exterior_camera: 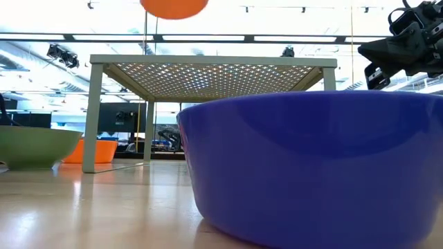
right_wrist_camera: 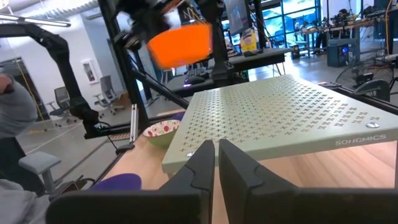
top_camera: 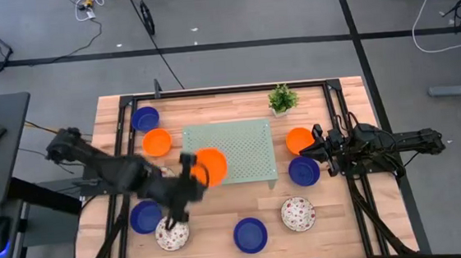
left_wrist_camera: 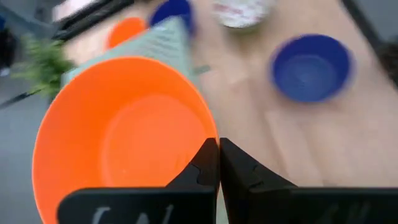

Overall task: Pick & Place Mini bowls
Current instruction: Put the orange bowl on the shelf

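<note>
My left gripper (top_camera: 191,170) is shut on an orange mini bowl (top_camera: 210,165), held in the air over the left end of the pale green perforated tray (top_camera: 244,144). The low view shows this bowl (exterior_camera: 173,7) high above the tray (exterior_camera: 214,69). My right gripper (top_camera: 319,148) is shut and empty, hovering between an orange bowl (top_camera: 299,140) and a dark blue bowl (top_camera: 304,171) by the tray's right end. More bowls rest on the table: blue (top_camera: 145,117), orange (top_camera: 157,141), blue (top_camera: 146,216), speckled (top_camera: 172,232), blue (top_camera: 250,234), speckled (top_camera: 298,214). My left gripper (left_wrist_camera: 217,158) pinches the orange bowl's rim (left_wrist_camera: 210,134), one finger (left_wrist_camera: 202,171) inside the bowl and the other outside its wall. The bowl is lifted clear of the table and tray, and its opening faces the wrist camera.
A small green potted plant (top_camera: 282,98) stands near the table's far edge beside the tray. The tray stands on legs (exterior_camera: 90,117), raised above the wood. Black frame rails (top_camera: 120,138) run along the table's left and right sides. Bare wood lies between the near bowls.
</note>
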